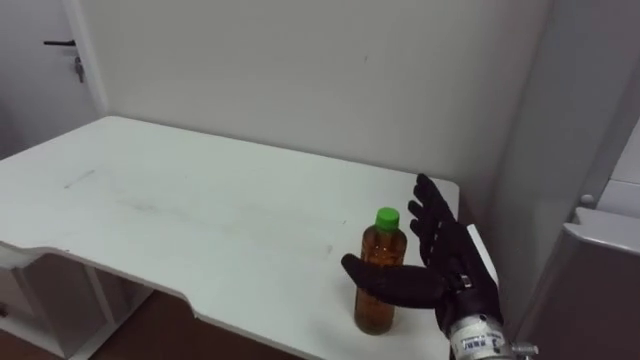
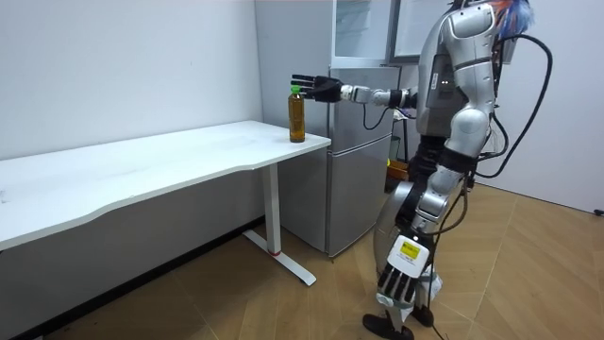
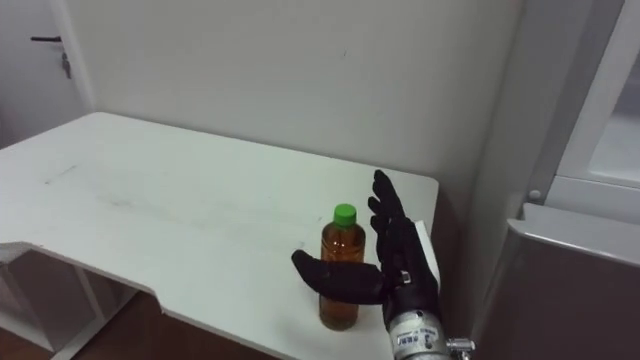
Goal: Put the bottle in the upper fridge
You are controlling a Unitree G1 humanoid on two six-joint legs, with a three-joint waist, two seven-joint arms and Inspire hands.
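My right hand's (image 3: 404, 262) thumb crosses the front of the bottle (image 3: 342, 240) and hides a band of its lower body; whether the palm touches it I cannot tell; the counter's (image 1: 150, 200) left end runs out of frame; the fridge (image 3: 560, 300) is cut at the right edge; in the room view my left hand (image 2: 396, 281) is too small to read.

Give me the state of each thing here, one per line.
bottle: upright on the table, capped.
right hand: open, fingers straight, thumb across the bottle.
left hand: open, hanging at the robot's side.
fridge: upper door looks open, lower door shut.
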